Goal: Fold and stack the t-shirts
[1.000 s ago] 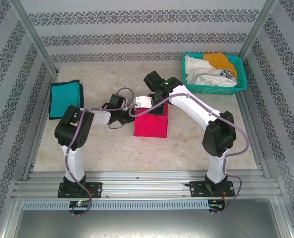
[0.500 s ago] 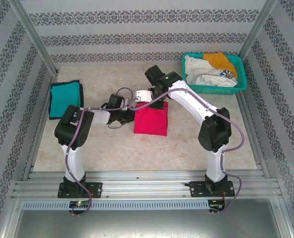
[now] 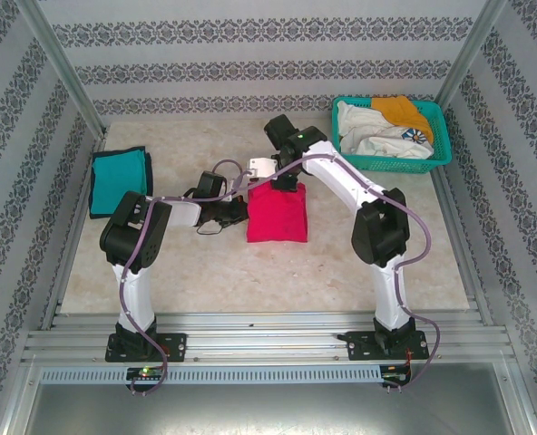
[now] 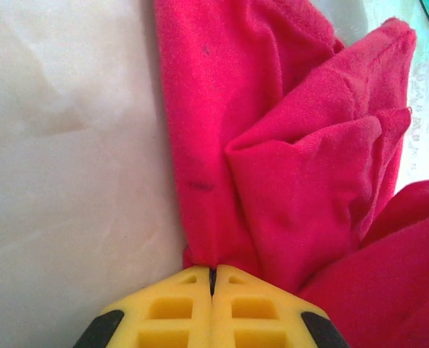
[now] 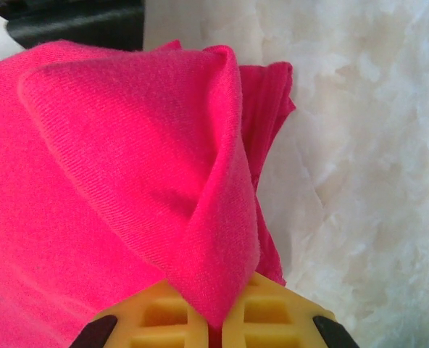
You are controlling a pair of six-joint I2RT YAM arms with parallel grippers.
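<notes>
The bright pink-red t-shirt [image 3: 277, 217] lies partly folded at the table's middle. My left gripper [image 3: 242, 210] is shut on the pink-red t-shirt [image 4: 287, 181] at its left edge, the yellow pads [image 4: 185, 308] pinching a thin fold. My right gripper [image 3: 285, 186] is shut on the pink-red t-shirt [image 5: 120, 174] at its far edge, a ridge of cloth caught between its pads [image 5: 272, 312]. A folded teal t-shirt [image 3: 119, 181] rests at the far left. White t-shirts [image 3: 364, 131] and an orange t-shirt [image 3: 402, 111] lie in the basket.
The teal mesh basket [image 3: 436, 149] stands at the back right corner. Metal frame rails [image 3: 73, 245] run along the table's sides. Bare marble-pattern tabletop [image 3: 250, 272] lies in front of the pink-red shirt.
The right arm has moved toward the table's back with the shirt's far edge, its elbow swinging in. The pink-red shirt has shifted slightly right and squared up. The left arm has held still.
</notes>
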